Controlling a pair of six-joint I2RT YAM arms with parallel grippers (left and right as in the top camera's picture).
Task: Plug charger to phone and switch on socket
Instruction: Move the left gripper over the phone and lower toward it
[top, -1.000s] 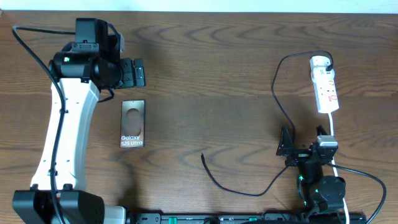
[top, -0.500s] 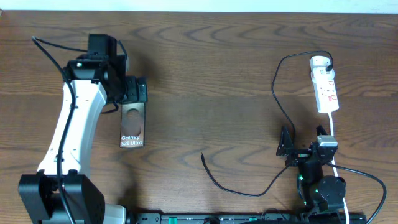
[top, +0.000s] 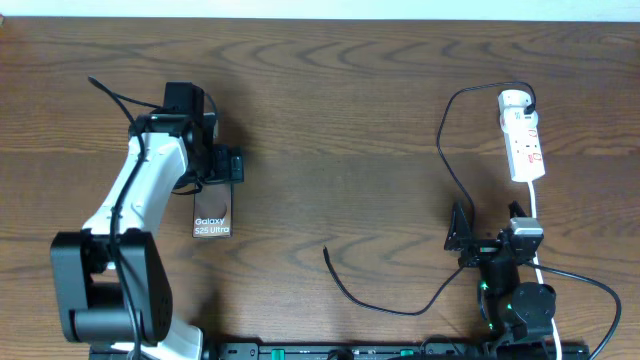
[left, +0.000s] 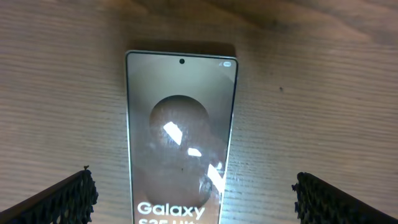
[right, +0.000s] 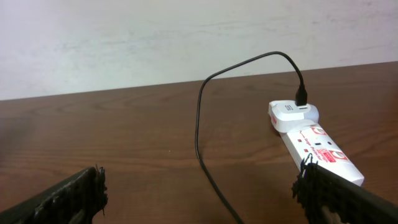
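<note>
Left gripper (left: 198, 200) spread over phone (left: 180, 124), fingers (left: 62, 199) wide of its 2 long edges, right gripper (right: 202, 199) also spread, facing socket (right: 317, 140).

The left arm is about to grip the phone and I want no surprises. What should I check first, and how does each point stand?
1. Left gripper open: ok.
2. Phone flat, face up, between its fingers: ok.
3. Cable plugged into the power strip: ok.
4. Cable's free tip near the phone: not ok, it lies well away on the table.
5. Power strip's switch position: cannot tell.
6. Right gripper open and holding nothing: ok.
</note>
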